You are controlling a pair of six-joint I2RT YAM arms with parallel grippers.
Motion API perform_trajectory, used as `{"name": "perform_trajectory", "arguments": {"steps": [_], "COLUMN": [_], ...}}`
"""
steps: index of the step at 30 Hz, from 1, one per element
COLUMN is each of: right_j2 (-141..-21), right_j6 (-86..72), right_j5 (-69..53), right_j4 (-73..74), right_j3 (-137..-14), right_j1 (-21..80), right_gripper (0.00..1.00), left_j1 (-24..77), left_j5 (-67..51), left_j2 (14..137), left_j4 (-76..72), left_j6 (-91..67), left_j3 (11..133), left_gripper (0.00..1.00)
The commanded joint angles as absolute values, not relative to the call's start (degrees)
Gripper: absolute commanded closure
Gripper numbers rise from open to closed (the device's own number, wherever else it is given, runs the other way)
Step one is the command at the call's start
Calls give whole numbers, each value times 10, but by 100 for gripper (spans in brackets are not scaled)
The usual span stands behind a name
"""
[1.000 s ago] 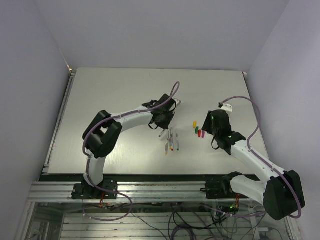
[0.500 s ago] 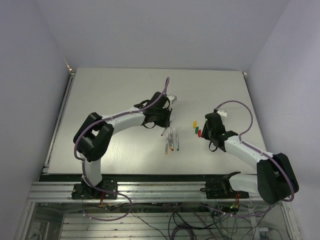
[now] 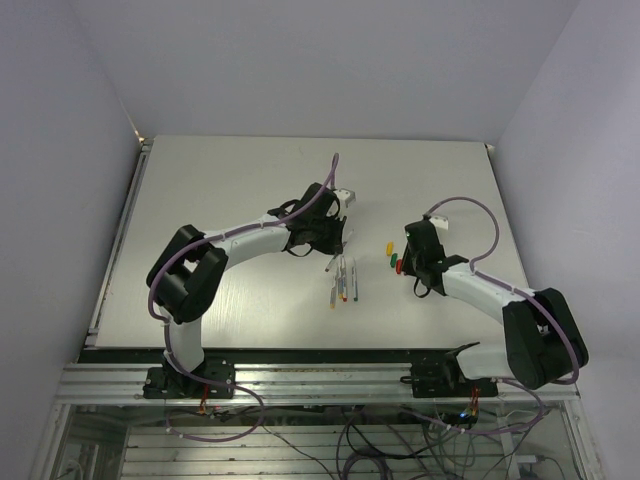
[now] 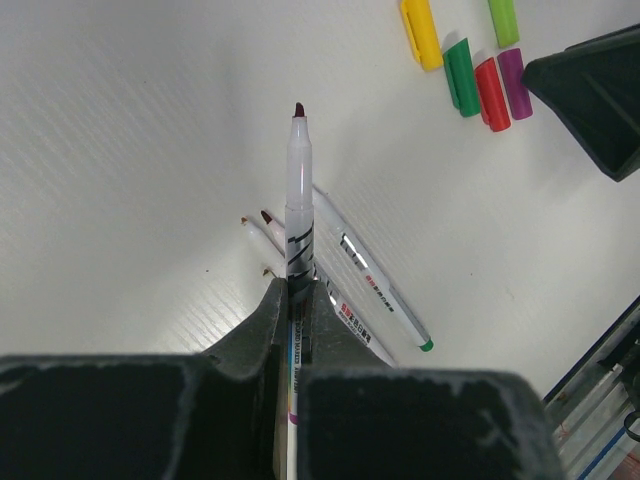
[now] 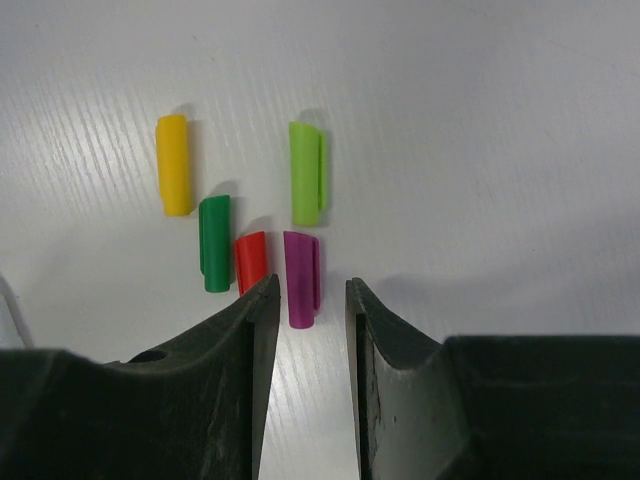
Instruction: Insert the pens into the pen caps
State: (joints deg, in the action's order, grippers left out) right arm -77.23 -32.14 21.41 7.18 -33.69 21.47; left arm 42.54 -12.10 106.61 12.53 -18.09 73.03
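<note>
Left gripper (image 4: 297,292) is clamped on one pen (image 4: 298,185). Its bare dark-red tip points straight out from the fingers and it hangs over the loose pens (image 3: 344,282). These lie bunched on the table (image 3: 230,180), about midway between the left and right edges and closer to the near edge. In the left wrist view the green-ended pen (image 4: 378,293) lies in full sight. Three more tips poke out beside the fingers; the rest are hidden.

Right gripper (image 5: 309,288) has its fingers spread and grasps nothing. It hangs low over the caps, which are clustered just right of the loose pens.
- Yellow cap (image 5: 174,165) and light green cap (image 5: 306,173) lie farther out.
- Dark green cap (image 5: 213,243), red cap (image 5: 251,262) and magenta cap (image 5: 301,278) lie side by side.
- The magenta cap's end sits between the fingertips; contact cannot be told.
</note>
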Motion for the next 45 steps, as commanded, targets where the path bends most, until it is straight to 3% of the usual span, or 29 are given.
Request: {"name": "perform_trajectory", "arguments": {"steps": [1,33,37,39,40,45], "right_j2": [-794,-844,-837,-836,-837,-831], "right_j6": [-317,-331,-337,-340,-343,-354], "right_j5": [223,241,234,230,228,231], "right_j4": [57,69,76,83,88,112], "right_j3": [-360,-358,-350,-351,-353,-358], "right_j1": [214,214,214,215,215,215], "right_gripper": [68,71,76,87,99,100], "left_j1": [421,420,420,420,420,420], "left_j5": [-140,-160,-159,-160,-159,-160], "left_j2": [1068,1080,1079,1079,1078,1078], "left_j4": [111,108,107,107,107,108], "left_j6": [-186,-186,-186,-185,-186,-185], "left_j3": [734,735,735,734,734,733], "left_gripper": [93,93,93,93,93,93]}}
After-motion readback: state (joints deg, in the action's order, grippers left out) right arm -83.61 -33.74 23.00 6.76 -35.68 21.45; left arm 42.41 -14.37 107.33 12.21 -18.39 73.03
